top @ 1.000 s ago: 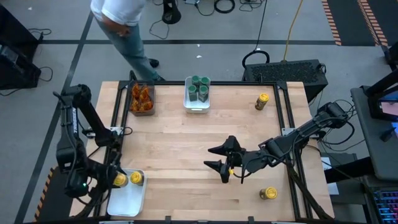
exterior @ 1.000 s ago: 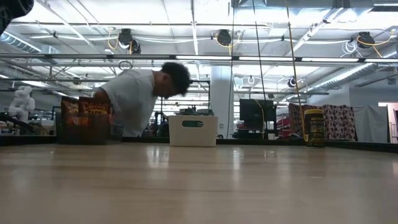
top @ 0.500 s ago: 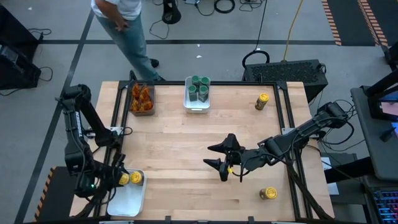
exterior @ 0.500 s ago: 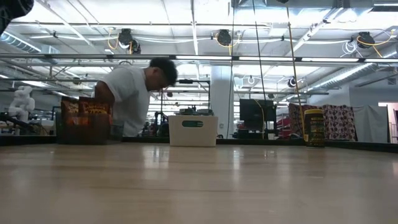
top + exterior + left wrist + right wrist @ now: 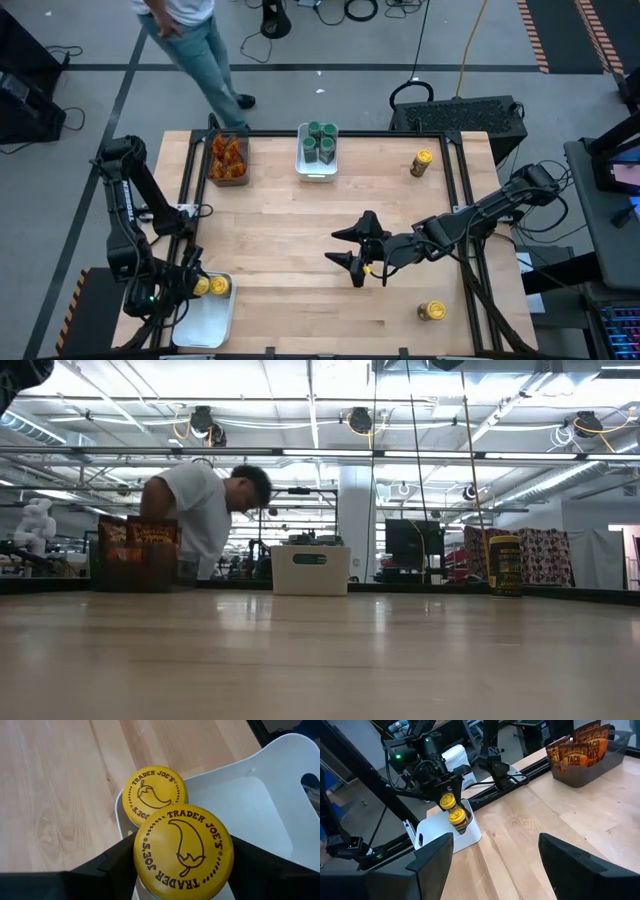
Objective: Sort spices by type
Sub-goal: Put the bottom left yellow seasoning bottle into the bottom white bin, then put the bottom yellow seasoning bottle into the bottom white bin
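Yellow-lidded jar (image 5: 183,854): chili-pepper logo on lid, left pincer (image 5: 180,870) gripping.

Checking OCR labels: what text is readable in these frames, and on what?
"TRADER JOE'S", around a chili drawing: lid of the jar in the left claw.
"TRADER JOE'S": lid of the second jar, standing in the white tray.
"TACO MIX": orange packets in the dark bin.
Loose jar's label, low view: too blurred to read.
Green-lidded jars: no readable text.
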